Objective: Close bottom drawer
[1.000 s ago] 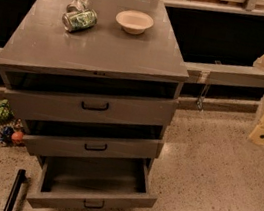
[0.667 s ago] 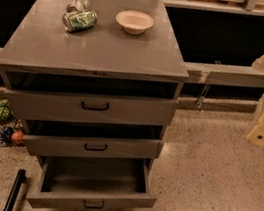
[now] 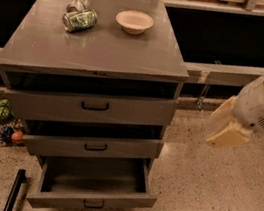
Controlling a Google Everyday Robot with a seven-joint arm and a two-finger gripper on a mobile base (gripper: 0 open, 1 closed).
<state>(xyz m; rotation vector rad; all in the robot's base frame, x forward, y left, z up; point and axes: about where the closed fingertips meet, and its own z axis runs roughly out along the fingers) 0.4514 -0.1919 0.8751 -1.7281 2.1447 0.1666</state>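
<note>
Low, bottom drawer [image 3: 93,186] out toward camera, front crosswise; pincer [image 3: 226,130] right.

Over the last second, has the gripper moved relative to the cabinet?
Yes. The gripper, in the air to the right of the cabinet, has shifted left and slightly down, toward its right edge; the cabinet stayed put. The bottom drawer is open.

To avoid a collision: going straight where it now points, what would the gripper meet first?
The gripper, at right, seems aimed down-left: probably the floor beside the bottom drawer; depth unclear.
</note>
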